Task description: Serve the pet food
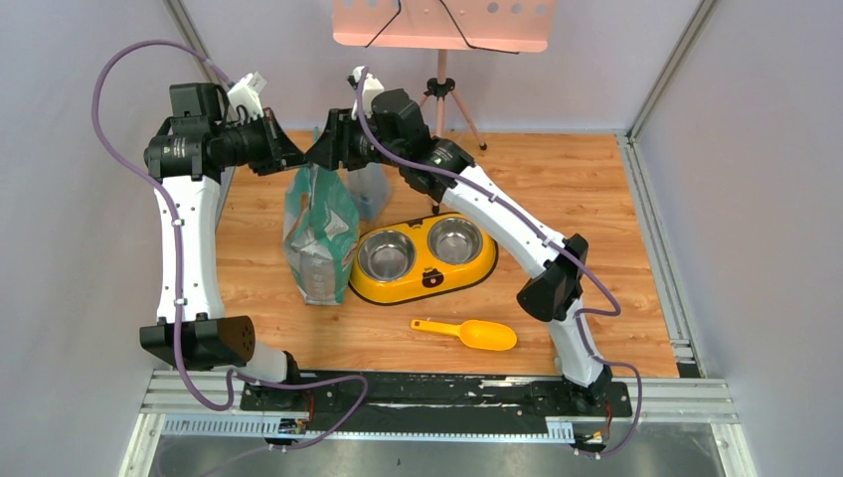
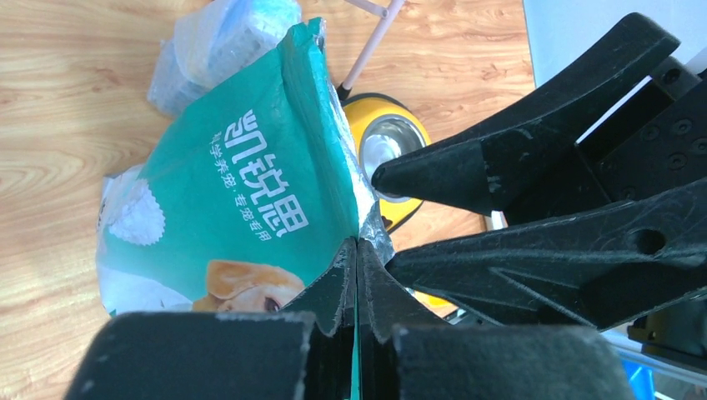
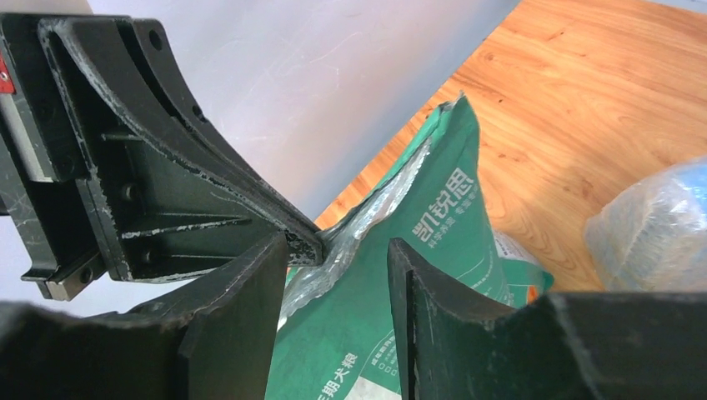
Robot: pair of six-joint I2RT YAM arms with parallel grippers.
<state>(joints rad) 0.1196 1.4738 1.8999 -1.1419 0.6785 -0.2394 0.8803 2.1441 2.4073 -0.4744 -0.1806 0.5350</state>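
**Top external view.** A green-and-white printed foil bag (image 1: 320,234) stands on the wooden surface (image 1: 596,199), just beside the left end of a yellow plastic feeder with two steel bowls (image 1: 422,260). Both bowls are bare. An orange plastic scoop (image 1: 467,333) lies apart from the feeder on its near side. A clear plastic packet (image 1: 371,191) sits just behind the bag. The left arm (image 1: 189,248) and right arm (image 1: 497,214) meet above the bag's top edge. The pet food is not visible in any view; it is judged to be inside the bag.

**Left wrist view.** The left jaws are pressed together, pinching the foil-lined lip at the bag's top edge. The right jaws reach in from the right, just beside that pinch.

**Right wrist view.** The right jaws are spread and straddle the same lip without clamping it. The tip of the left jaws pinches the lip just to the left.

**Handling.** Kibble is loose and granular, so it probably pours freely and scatters on a hard surface. Do not grasp it directly; move it by the bag or the scoop. The bag film looks thin, soft and slippery, and the contents likely make it bottom-heavy. Take hold on opposite lips of the mouth, near the rim, and pull apart evenly. An uneven pull may tip the bag toward the feeder.
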